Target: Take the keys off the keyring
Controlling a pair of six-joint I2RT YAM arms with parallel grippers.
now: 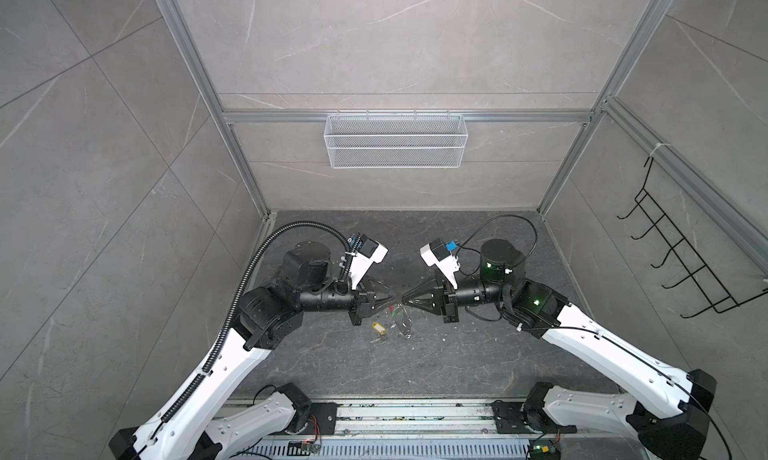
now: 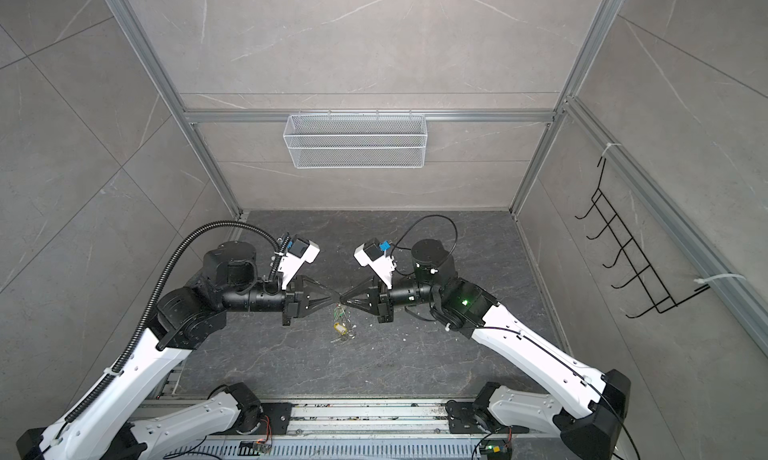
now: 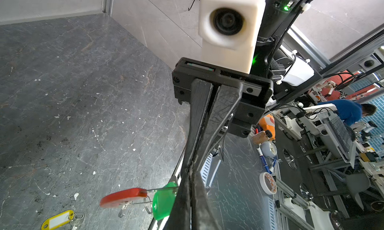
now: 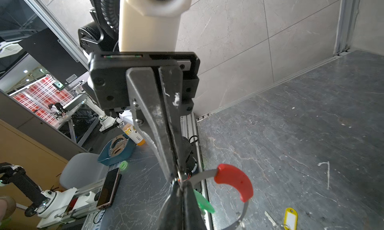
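The left end effector and right end effector meet tip to tip above the middle of the counter. The left is clamped on the keyring (red sleeve clear of the fingers), and the green-tagged key hangs from it. The right is closed on the keyring too. The yellow-tagged key lies on the counter, slightly nearer and to the left.

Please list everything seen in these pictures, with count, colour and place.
keyring: one, silver wire with red sleeve, in the air between both grippers
green-tag key: one, green tag, hanging on the keyring
yellow-tag key: one, silver with yellow tag, on the table, off the keyring
table: one, dark grey, below the grippers
wire basket: one, white, on the back wall
hook rack: one, black, on the right wall
left gripper: one, black, fingers shut on the keyring
right gripper: one, black, fingers shut on the keyring
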